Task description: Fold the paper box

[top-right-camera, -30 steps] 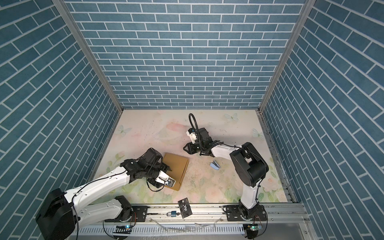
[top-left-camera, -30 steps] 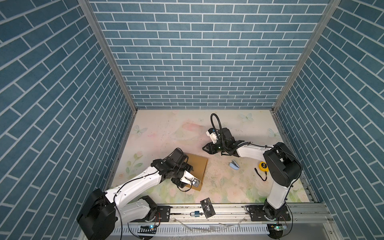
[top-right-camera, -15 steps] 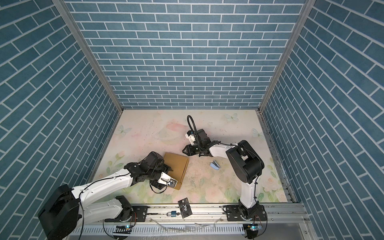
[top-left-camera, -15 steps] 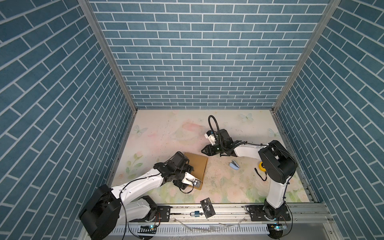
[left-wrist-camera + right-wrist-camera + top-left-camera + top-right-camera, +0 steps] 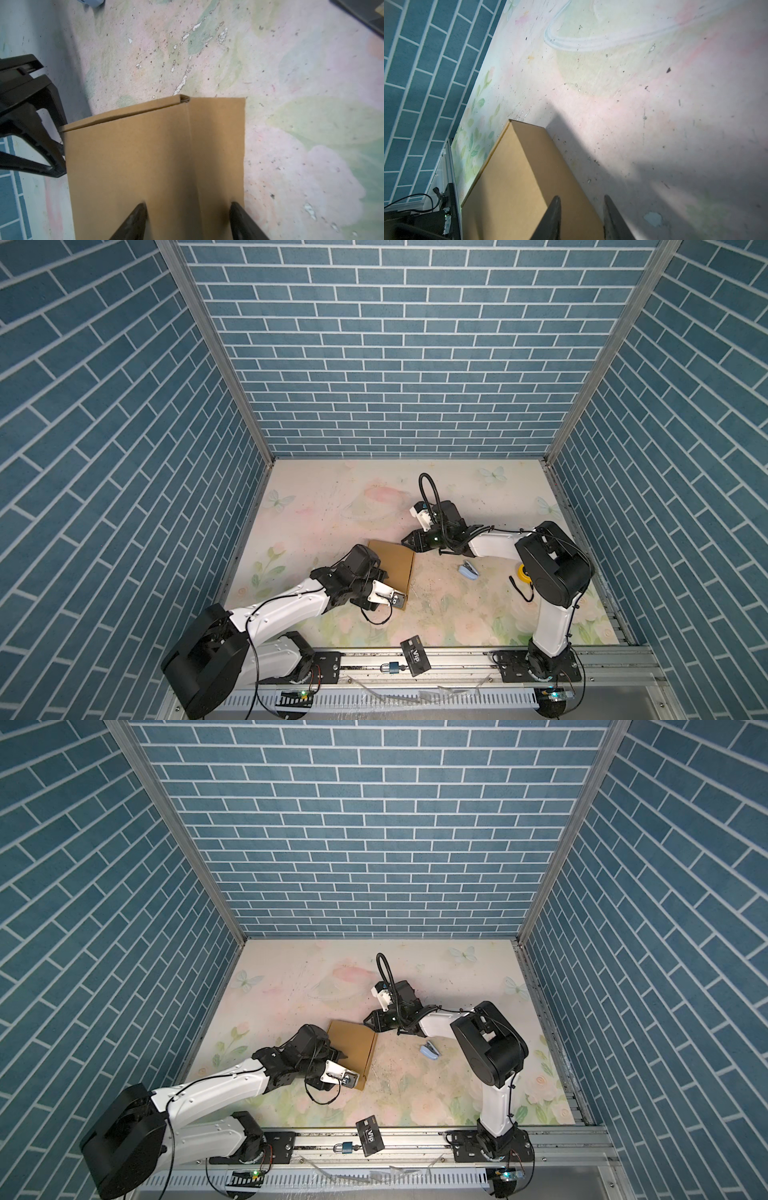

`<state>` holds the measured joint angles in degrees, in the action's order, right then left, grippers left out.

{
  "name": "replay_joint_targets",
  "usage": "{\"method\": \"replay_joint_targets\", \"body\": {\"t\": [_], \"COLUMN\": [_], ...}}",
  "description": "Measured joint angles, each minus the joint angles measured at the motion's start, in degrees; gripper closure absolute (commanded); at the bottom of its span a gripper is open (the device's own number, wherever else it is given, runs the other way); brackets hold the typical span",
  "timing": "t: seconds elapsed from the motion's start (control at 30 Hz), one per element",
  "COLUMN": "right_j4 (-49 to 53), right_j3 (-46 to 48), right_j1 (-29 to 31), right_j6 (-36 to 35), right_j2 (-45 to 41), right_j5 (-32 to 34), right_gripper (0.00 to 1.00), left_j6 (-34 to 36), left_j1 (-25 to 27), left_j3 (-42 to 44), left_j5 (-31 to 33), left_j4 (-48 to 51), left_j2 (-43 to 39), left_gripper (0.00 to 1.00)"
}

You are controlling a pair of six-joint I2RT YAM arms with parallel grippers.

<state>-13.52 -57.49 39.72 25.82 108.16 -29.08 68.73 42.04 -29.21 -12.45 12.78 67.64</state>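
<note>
Left claw point(image 5: 188, 207) sits released over the paper box point(image 5: 133, 158); right claw point(image 5: 580, 199) straddles its edge, grip unclear.

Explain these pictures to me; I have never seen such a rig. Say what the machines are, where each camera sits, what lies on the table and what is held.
You see a left arm and a right arm: white-and-black robots bolted to a rail at the front of the table. Two pictures look down from one overhead camera pair and show nearly the same scene. The other two come from a camera on each wrist, looking along the fingers. On the flowered table lies the paper box, brown cardboard, seemingly closed flat. The left hand is at its near end, the right hand at its far corner. Both hands' fingers stand apart; neither clearly grips the box. Nearby: a pale blue object, a yellow item beside the right arm, and a VIP card and padlock on the rail.
</note>
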Motion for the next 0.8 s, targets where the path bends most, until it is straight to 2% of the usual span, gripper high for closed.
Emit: {"method": "replay_joint_targets", "body": {"t": [0.4, 0.5, 0.8], "right_j4": [-3.45, -3.45, -2.10], "right_j3": [0.68, 0.61, 0.57], "right_j1": [-0.48, -0.42, -1.36], "right_j6": [1.44, 1.40, 1.40], "right_j2": [0.00, 0.20, 0.15], "right_j5": [1.40, 1.38, -0.48], "right_gripper": [0.66, 0.66, 0.66], "left_j6": [0.00, 0.04, 0.22], "left_j1": [0.15, 0.04, 0.33], "left_j3": [1.88, 2.05, -5.14], "left_j5": [3.48, 4.31, -2.40], "left_j4": [-6.60, -7.52, 1.84], "left_j2": [0.37, 0.57, 0.59], "left_gripper": [0.41, 0.34, 0.29]}}
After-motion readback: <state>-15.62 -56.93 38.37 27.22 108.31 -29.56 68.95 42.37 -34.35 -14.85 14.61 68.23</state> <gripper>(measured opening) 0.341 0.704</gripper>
